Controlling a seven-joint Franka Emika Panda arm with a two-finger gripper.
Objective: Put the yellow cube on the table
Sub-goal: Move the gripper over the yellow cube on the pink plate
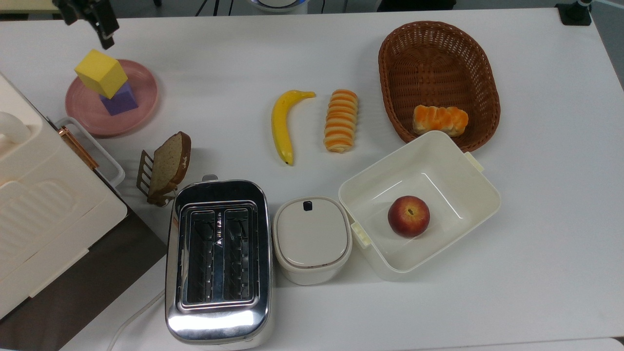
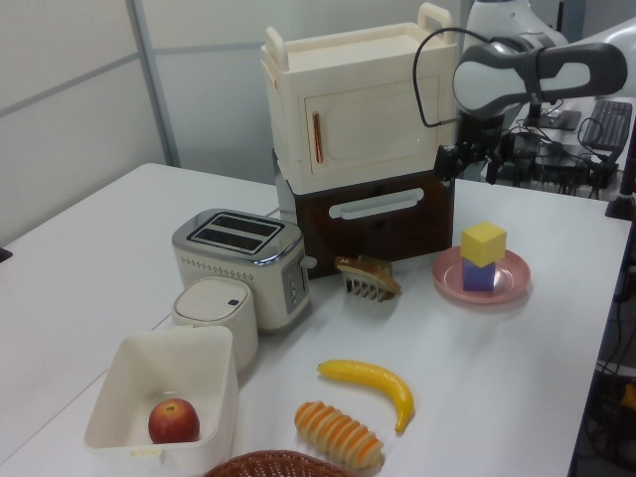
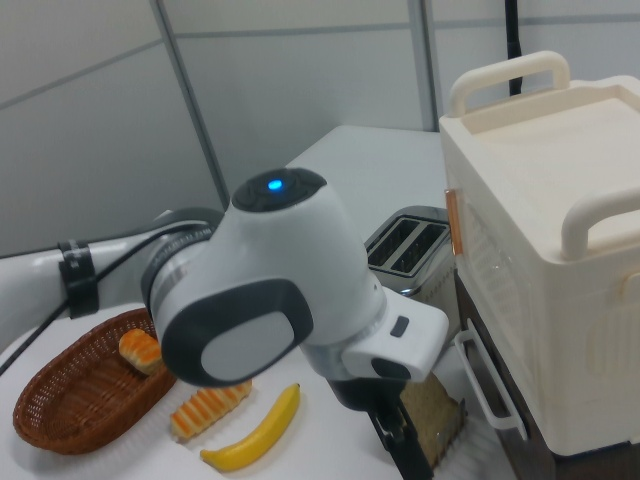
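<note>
I work over the white desk [image 1: 536, 273], broad and matte, with plenty of bare surface at the top view's far middle. My hand [image 1: 100, 24] hangs high, just beyond the pink plate [image 1: 146, 92] on the top view's far left; it is open. For this approach I judge I should bring it squarely over the yellow cube [image 1: 101, 73], turn the wrist to match the cube's skewed faces, and come down only as far as the yellow sides, since gripping lower could catch the purple cube [image 1: 122, 101] underneath. A straight lift should leave that one undisturbed. The yellow cube is a plain matte block with sharp edges, sitting on the purple cube, twisted relative to it and overhanging it.
</note>
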